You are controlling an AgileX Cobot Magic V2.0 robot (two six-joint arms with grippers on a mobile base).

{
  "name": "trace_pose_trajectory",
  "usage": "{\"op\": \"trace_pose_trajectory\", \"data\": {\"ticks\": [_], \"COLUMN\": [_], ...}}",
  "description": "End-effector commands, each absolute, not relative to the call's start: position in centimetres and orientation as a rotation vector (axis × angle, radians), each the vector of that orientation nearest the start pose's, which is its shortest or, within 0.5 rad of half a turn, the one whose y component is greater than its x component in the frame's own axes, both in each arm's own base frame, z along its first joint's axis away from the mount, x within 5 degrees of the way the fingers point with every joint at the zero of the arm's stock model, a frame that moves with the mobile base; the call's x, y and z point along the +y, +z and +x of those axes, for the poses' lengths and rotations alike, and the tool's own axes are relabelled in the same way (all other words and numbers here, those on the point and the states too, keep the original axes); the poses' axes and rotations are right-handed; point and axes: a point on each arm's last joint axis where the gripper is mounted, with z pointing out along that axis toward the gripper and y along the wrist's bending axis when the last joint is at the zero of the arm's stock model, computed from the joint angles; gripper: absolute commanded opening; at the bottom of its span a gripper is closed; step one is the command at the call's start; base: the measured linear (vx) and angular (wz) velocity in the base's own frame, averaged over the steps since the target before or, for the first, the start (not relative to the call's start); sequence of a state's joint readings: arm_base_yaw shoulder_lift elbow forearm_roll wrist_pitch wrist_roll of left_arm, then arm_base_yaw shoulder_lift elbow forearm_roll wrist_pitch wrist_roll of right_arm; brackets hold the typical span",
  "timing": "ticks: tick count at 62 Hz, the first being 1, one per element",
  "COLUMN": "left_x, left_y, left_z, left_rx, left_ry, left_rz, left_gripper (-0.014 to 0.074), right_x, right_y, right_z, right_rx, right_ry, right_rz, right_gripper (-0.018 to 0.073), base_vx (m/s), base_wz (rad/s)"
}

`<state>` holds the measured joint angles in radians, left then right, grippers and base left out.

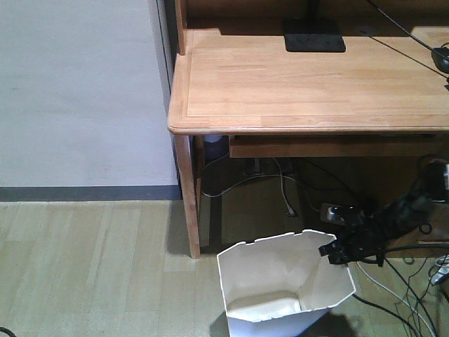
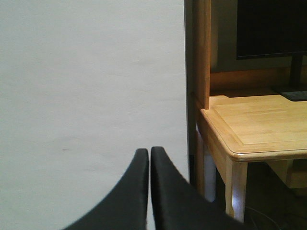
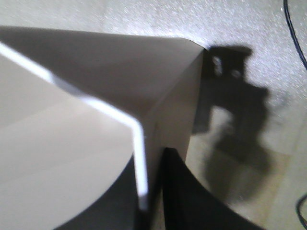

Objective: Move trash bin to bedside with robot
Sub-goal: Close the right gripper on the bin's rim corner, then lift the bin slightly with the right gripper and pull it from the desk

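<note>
The right gripper point(image 3: 146, 191) has its jaws nearly together, with the thin wall of the trash bin point(image 3: 72, 143) pinched between them. One black finger point(image 3: 187, 201) lies against the outside of the wall, and the other shows as a dark shape on the inner side. The white rim runs down into the narrow gap between them. From the front view, the right gripper point(image 1: 338, 251) grips the bin's rim at its right side, and the black arm point(image 1: 407, 207) slopes up and away to the right.

The left gripper point(image 2: 149, 152) has its jaws fully together. The two black fingertips point(image 2: 140, 163) touch and hold nothing. They point at a plain white wall point(image 2: 86, 86), beside the corner of the desk point(image 2: 259, 124).

The trash bin point(image 1: 270, 263) stands upright on the pale plank floor point(image 1: 91, 267). It sits just in front of the light wooden desk point(image 1: 316, 84), near the desk's left front leg point(image 1: 188, 189) and a little to its right. The bin's cream inside is open to view. Black cables point(image 1: 400, 295) lie on the floor to its right, and more wiring and a power strip point(image 1: 337, 210) sit under the desk. A black monitor base point(image 1: 313, 36) rests on the desk top.
</note>
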<state>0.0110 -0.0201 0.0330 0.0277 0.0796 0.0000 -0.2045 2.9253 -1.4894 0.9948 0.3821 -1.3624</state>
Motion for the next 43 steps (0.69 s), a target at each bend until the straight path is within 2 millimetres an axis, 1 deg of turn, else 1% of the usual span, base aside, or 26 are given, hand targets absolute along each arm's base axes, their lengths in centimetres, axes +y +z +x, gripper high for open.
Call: {"op": "trace_pose_trajectory", "data": {"ticks": [1,4,9,18,26,34,43], "left_x": [0.0,0.0,0.0,0.0,0.0,0.0,0.0], "left_y": [19.9,19.9,19.9,19.9,19.9,19.9,19.9], "left_z": [5.6,5.6,5.6,5.6,5.6,5.6,5.6], "left_rx": [1.506,1.506,1.506,1.506,1.506,1.506,1.506], "left_ry": [0.007,0.007,0.007,0.007,0.007,0.007,0.007], "left_rz": [0.000,0.000,0.000,0.000,0.000,0.000,0.000], "left_gripper": [-0.0006,-0.0006,-0.0006,-0.0006,-0.0006,-0.0006,-0.0006], "right_x": [-4.7,-5.4,-6.2,-6.7,-6.4,-6.1,-5.7], "right_y": [-12.0,-11.3,-9.9,-7.1,-4.8,-2.6,-1.0], "right_z": [37.8,37.1,36.1,34.4,33.0,32.1,31.3], "right_rx": [2.761,2.733,2.709,2.688,2.701,2.697,2.694], "right_ry": [0.866,0.930,1.009,1.129,1.144,1.138,1.133], "right_rz": [-0.193,-0.138,-0.106,-0.146,-0.177,-0.181,-0.184], "right_gripper": [-0.0003,-0.0003,-0.0003,-0.0003,-0.0003,-0.0003,-0.0003], "base_vx": [0.00,0.00,0.00,0.00,0.00,0.00,0.00], "base_wz": [0.00,0.00,0.00,0.00,0.00,0.00,0.00]}}
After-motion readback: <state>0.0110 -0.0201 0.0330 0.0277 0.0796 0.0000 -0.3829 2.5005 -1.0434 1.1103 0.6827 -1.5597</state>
